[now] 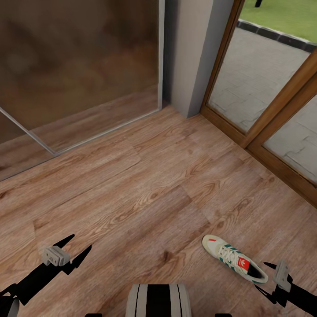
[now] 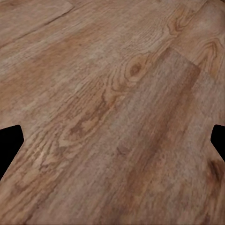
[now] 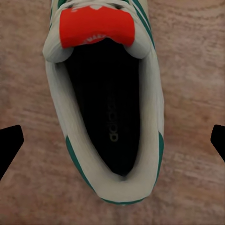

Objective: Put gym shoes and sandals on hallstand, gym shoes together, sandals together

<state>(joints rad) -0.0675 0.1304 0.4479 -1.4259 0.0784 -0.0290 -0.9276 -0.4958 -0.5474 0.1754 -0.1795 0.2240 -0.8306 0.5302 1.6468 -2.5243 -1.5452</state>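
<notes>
**One gym shoe on the corridor floor, right fingers spread above its heel**

A single gym shoe [image 1: 234,258] lies on the corridor floor [image 1: 145,193] at the lower right of the head view, sole down, toe pointing away toward the upper left and heel nearest the right gripper [image 1: 269,278]. It is white with green side stripes and a red-orange tongue label. In the right wrist view the gym shoe [image 3: 105,108] is seen from straight above its opening, the dark insole and red tongue plain, with the black fingers [image 3: 10,140] standing wide apart on either side of the heel and touching nothing.

The left gripper [image 1: 75,249] hangs over bare planks at the lower left, well apart from the shoe, its two pointed fingers spread. The left wrist view shows wood grain and a knot [image 2: 135,69] between the finger tips at both edges.

Nothing lies between the shoe and either arm. The floor is light brown wood-grain planking with visible seams. Beyond it stands a large glossy brown panel [image 1: 79,66] in a thin pale frame, then a grey wall corner [image 1: 193,57], and to the right a wood-framed glass door [image 1: 264,127] looking out on grey paving and grass. The robot's striped trunk [image 1: 158,300] shows at the bottom edge.
</notes>
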